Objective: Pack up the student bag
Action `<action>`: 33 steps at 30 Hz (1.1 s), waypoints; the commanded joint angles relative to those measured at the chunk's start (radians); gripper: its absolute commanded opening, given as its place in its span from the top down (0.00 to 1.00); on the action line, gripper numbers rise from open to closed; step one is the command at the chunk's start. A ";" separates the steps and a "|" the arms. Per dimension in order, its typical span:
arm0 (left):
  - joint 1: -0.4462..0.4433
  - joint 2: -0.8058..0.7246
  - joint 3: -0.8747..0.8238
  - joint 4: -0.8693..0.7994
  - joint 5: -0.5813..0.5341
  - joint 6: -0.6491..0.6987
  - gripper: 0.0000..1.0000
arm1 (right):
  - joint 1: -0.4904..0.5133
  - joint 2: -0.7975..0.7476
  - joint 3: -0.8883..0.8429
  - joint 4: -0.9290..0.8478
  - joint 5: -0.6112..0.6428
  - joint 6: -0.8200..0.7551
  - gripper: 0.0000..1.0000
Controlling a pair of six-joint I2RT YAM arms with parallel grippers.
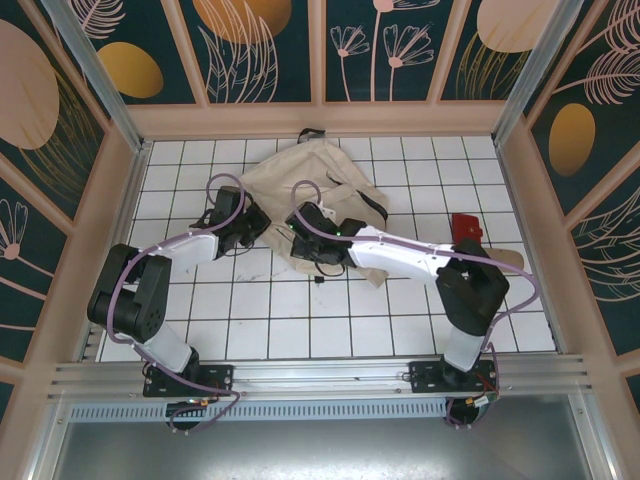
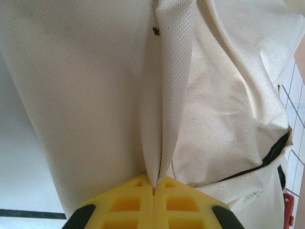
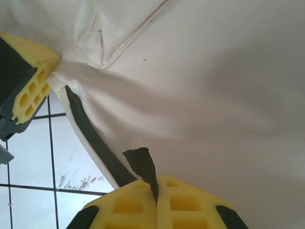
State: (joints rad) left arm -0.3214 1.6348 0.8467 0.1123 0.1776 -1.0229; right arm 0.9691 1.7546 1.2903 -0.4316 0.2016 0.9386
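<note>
White tiles with dark grout lines are covering the surface (image 1: 300,320), and teal panels (image 1: 255,50) painted with pale flowers and orange discs are walling it in on three sides.

At the centre of the action, the left pincer (image 2: 153,188) is sitting fully closed. Its yellow fingers (image 2: 128,202) are pressing together on a raised fold (image 2: 164,119) of cream cloth (the weave is showing clearly at this range). That fold is rising out of the student bag (image 1: 320,175), which is lying crumpled directly ahead of both pincers, toward the far side of the surface.

The right pincer (image 3: 156,191) is likewise clamping shut. It is gripping a short dark tab (image 3: 140,162) that is sticking out beside the bag's dark zipper band (image 3: 90,138). Past the tab, the band is running up and away to the left of the right pincer. It is ending beside a yellow finger (image 3: 28,81) of the left pincer, which is nipping the bag's edge there.

Seen from overhead, the two pincers are sitting just beside each other at the bag's near edge. A black loop (image 1: 312,131) is poking out at the bag's far end, well beyond both pincers. A red object (image 1: 465,228) is lying well apart from the right pincer, off to its right and near the right arm's elbow; what it is, I cannot tell.
</note>
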 commanded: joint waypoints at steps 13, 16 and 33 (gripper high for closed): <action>0.073 0.008 0.041 0.032 -0.090 0.059 1.00 | 0.026 -0.171 -0.030 -0.169 0.243 -0.019 1.00; 0.076 0.018 0.051 0.033 -0.077 0.071 1.00 | 0.032 -0.180 -0.042 -0.131 0.215 -0.061 1.00; 0.074 -0.227 -0.123 0.003 0.127 0.100 0.50 | -0.030 -0.015 -0.043 0.230 -0.123 -0.215 1.00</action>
State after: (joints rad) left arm -0.2447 1.4643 0.7753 0.1059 0.2314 -0.9176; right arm 0.9401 1.7031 1.2293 -0.2779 0.1425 0.7483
